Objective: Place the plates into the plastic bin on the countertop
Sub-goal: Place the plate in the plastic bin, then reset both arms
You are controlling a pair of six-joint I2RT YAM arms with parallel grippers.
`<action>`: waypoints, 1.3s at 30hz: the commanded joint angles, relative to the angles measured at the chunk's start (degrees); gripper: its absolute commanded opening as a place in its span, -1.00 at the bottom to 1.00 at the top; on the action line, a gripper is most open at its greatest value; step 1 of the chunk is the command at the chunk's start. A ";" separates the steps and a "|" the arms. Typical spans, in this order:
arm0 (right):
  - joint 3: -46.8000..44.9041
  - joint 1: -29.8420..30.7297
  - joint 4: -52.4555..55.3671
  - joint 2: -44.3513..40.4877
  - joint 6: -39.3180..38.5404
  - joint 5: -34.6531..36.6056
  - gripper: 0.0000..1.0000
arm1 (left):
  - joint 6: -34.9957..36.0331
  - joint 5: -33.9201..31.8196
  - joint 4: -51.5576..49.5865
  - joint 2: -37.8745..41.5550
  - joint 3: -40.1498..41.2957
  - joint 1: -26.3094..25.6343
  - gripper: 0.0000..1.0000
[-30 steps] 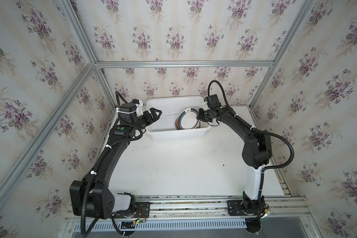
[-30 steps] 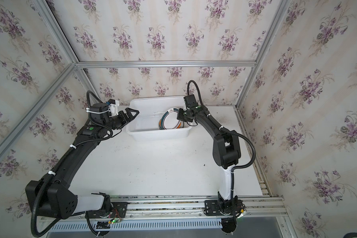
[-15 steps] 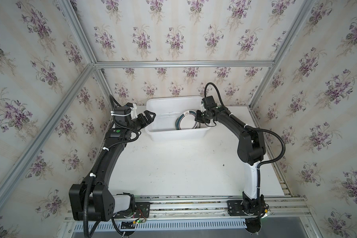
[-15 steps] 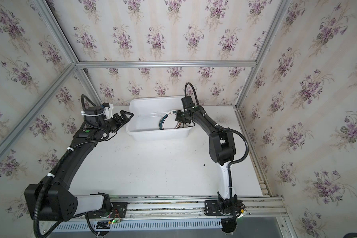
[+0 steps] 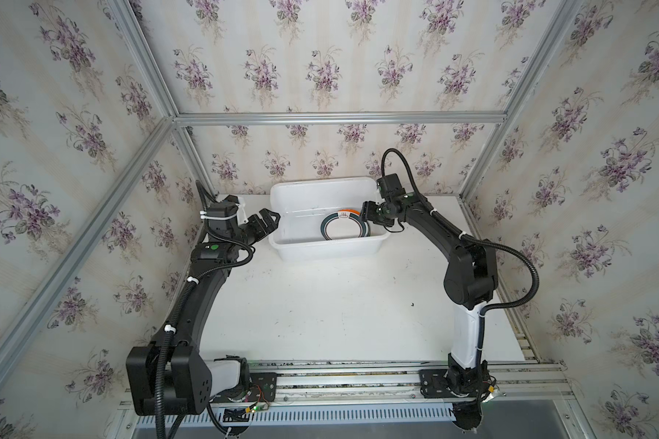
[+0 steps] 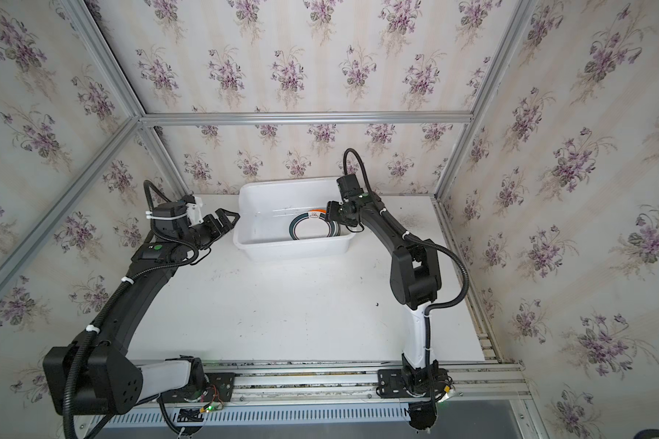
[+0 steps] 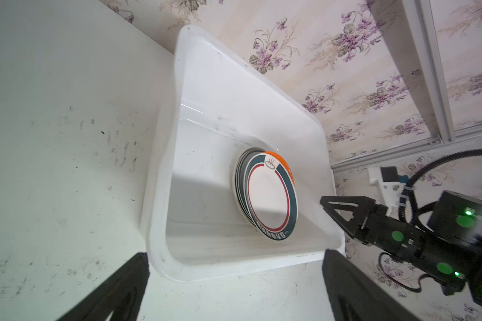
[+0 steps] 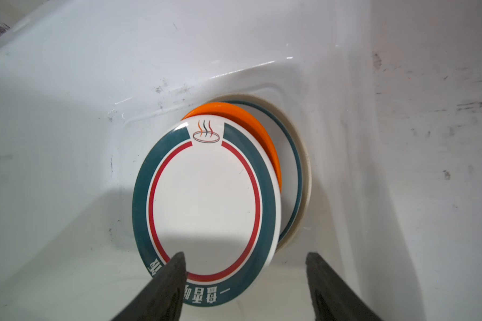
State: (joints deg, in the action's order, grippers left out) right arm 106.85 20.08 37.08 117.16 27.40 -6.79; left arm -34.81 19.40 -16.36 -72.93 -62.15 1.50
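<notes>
Where the plastic bin (image 5: 320, 185) sits at the countertop's (image 5: 320, 311) far edge, both top views show plates (image 5: 345, 232) stacked in its right end. Left wrist: left gripper (image 7: 235, 253) gapes outside the bin. Right wrist: right gripper (image 8: 245, 255) spread, empty, beside the top plate (image 8: 206, 200).

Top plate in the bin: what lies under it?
Under the top plate, an orange plate, a teal-rimmed white plate and a cream plate peek out, stacked inside the plastic bin. Anything lower is covered.
</notes>
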 commanded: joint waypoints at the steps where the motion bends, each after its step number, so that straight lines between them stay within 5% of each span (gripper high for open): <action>1: 0.05 0.22 -1.52 -3.69 -1.25 1.40 0.44 | 1.93 -3.75 0.67 0.74 1.33 1.13 0.99; 9: -21.82 0.22 -18.51 -21.96 -5.08 7.82 0.55 | 10.06 -22.14 7.75 5.93 10.23 2.51 0.99; 17: -42.92 -1.06 -29.71 -37.00 -11.05 21.08 0.63 | 17.63 -30.39 21.92 9.48 22.80 2.56 0.99; 26: -54.80 -2.15 -38.77 -42.38 -13.06 31.20 0.70 | 25.64 -30.85 38.84 6.17 33.89 2.61 0.99; 30: -61.34 -2.24 -46.57 -44.03 -16.78 32.08 0.71 | 27.27 -26.81 48.97 5.34 38.04 2.73 0.99; 39: -77.21 -3.12 -68.89 -44.40 -25.09 43.27 0.82 | 29.54 -19.44 55.09 -0.32 39.10 3.51 0.99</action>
State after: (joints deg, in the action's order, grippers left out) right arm 32.14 17.12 -18.57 72.34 7.05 31.77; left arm -7.84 -5.45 32.95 -71.40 -23.70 4.69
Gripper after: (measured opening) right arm 0.907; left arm 0.996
